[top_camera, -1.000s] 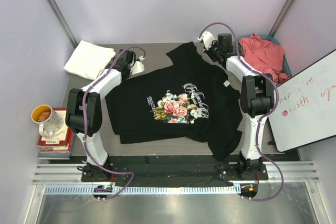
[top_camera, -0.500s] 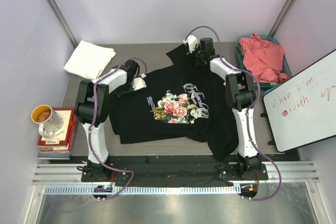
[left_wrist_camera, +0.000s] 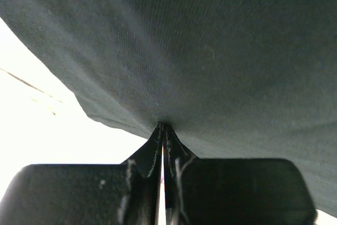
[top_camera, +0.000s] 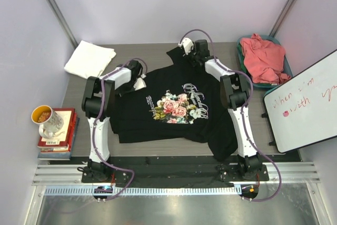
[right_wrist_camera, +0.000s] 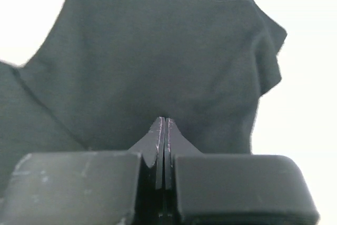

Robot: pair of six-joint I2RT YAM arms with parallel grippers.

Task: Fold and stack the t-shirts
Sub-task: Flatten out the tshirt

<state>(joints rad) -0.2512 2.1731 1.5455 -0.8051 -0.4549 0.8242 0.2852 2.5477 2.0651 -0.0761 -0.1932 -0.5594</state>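
A black t-shirt (top_camera: 158,85) with a pink-rose print and white script lies spread face up on the grey table (top_camera: 152,51). My left gripper (top_camera: 141,81) is at the shirt's far hem corner; its fingertips (left_wrist_camera: 162,126) are shut and pinch the black t-shirt (left_wrist_camera: 210,51) just inside the hem. At the shirt's far sleeve, my right gripper (top_camera: 184,51) is shut with its tips (right_wrist_camera: 164,119) on the black t-shirt (right_wrist_camera: 158,51). A folded white t-shirt (top_camera: 89,59) rests at the far left corner. A coral-pink t-shirt (top_camera: 266,56) is bunched in a bin.
The teal bin (top_camera: 240,46) stands at the far right of the table. A whiteboard (top_camera: 305,104) leans along the right side. A mug (top_camera: 50,120) sits on stacked books (top_camera: 63,143) off the table's left edge. The shirt's bottom corner hangs over the near edge.
The right gripper slid left along the shirt's far edge to the far sleeve. The left gripper moved nearer, onto the far hem corner. Both stayed shut.
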